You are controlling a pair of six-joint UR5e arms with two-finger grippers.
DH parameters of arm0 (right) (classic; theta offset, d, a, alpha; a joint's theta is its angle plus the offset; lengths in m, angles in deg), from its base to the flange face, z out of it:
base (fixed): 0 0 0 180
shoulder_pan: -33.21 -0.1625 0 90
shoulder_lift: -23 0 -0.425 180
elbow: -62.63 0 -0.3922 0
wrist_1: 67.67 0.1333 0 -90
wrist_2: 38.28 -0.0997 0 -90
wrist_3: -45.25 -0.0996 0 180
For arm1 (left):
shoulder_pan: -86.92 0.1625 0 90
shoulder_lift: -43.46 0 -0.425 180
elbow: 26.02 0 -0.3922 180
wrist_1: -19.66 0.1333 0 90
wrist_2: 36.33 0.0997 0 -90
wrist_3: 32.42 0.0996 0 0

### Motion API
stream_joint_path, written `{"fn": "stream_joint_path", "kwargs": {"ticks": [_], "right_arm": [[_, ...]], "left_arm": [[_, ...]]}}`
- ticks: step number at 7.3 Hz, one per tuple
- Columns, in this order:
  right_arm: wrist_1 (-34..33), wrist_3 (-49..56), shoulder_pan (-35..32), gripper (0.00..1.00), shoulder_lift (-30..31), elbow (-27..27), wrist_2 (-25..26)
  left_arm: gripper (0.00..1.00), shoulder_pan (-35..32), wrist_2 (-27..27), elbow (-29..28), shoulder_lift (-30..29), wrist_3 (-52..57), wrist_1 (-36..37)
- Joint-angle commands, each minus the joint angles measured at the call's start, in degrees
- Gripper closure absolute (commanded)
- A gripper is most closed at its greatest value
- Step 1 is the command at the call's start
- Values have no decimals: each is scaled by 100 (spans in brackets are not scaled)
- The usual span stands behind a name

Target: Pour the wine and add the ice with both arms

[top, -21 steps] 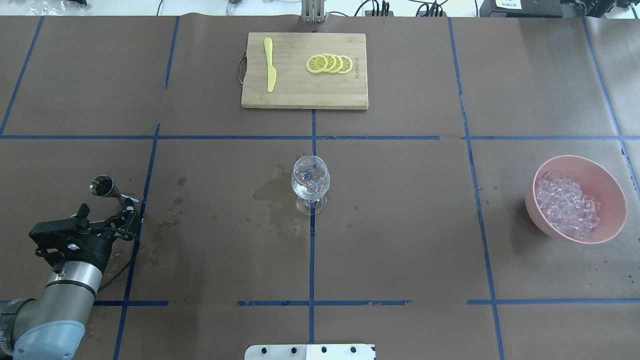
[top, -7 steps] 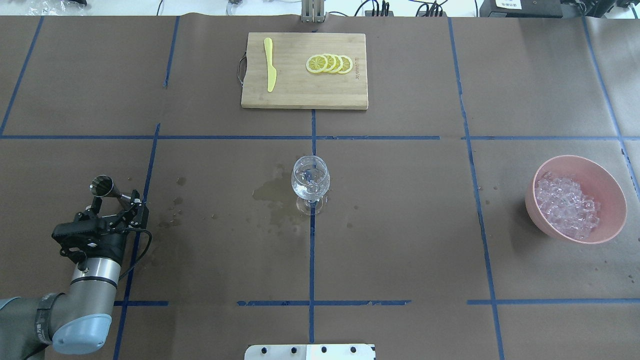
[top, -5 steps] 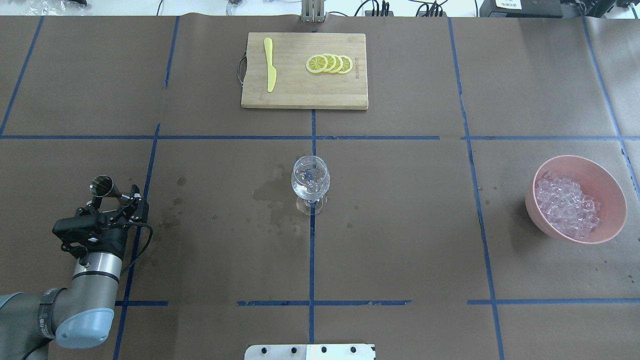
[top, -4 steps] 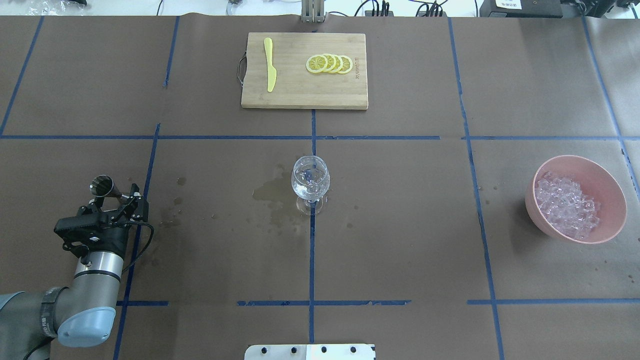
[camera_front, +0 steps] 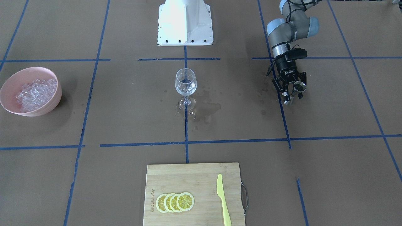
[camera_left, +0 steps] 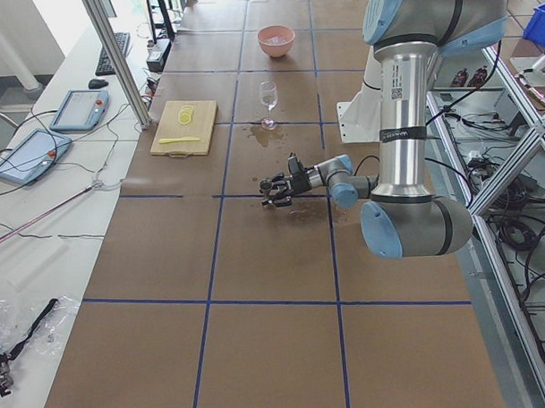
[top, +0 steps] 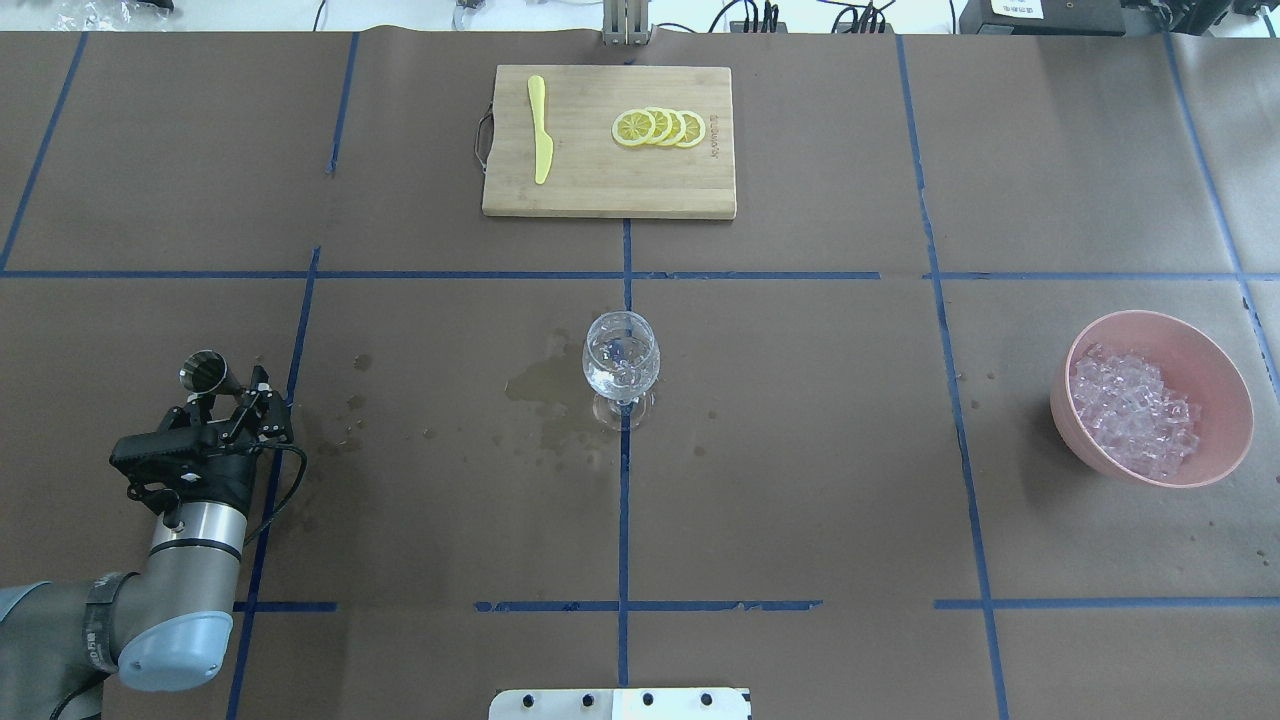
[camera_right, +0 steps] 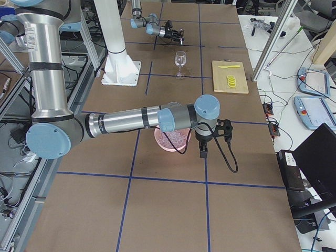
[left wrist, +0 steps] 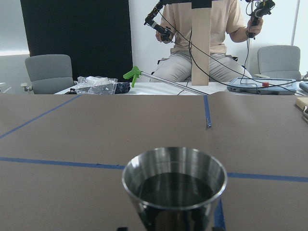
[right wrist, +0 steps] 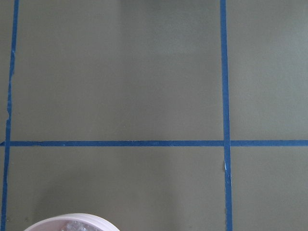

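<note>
A steel jigger stands at the table's left and holds liquid, seen close in the left wrist view. My left gripper is open, one finger on each side of the jigger's lower part; it also shows in the front view. A clear stemmed glass with a little clear liquid stands mid-table. The ice lies heaped in a pink bowl at the right. My right gripper shows only in the right side view, past the bowl; it is open.
A wooden cutting board at the far middle carries a yellow knife and lemon slices. A wet patch lies left of the glass, with drops toward the jigger. The white robot base stands at the near edge.
My left gripper has turned and moved forward to the jigger, so its fingers now flank it. The jigger, glass and bowl have not moved.
</note>
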Motion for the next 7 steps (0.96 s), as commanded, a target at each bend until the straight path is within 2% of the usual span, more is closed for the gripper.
{"fn": "stream_joint_path", "kwargs": {"ticks": [1,3,7], "right_arm": [[0,-10,1,0,0,0,2],[0,-18,1,0,0,0,-7],[9,-62,1,0,9,123,-42]], "left_arm": [[99,-13,0,-4,-18,0,-9],[100,-74,0,100,-9,8,-9],[100,-635,0,952,69,341,-9]]}}
